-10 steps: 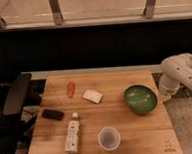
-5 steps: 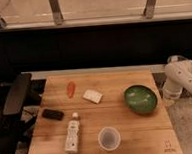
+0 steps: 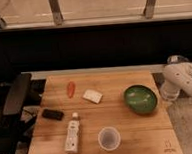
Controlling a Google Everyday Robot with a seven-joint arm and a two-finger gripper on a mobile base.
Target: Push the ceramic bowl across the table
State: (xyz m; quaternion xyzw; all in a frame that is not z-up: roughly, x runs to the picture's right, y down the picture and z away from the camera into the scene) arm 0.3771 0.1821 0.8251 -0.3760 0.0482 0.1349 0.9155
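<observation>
The pincer (image 3: 169,92) hangs just off the edge of the surface (image 3: 124,120), below the white arm (image 3: 183,79). Whether it is released or clenched cannot be told. The bowl (image 3: 140,98) sits on the surface just beside the pincer, not touching it. The cup (image 3: 109,138) stands farther off. The bottle (image 3: 72,134) lies well beyond the bowl.

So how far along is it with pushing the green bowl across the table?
Nothing looks done yet: the ceramic bowl sits near the edge of the table closest to the arm. In hand: the gripper hangs just off that edge, beside the bowl; whether they touch is unclear. Left: the whole push, across toward the opposite edge.
</observation>
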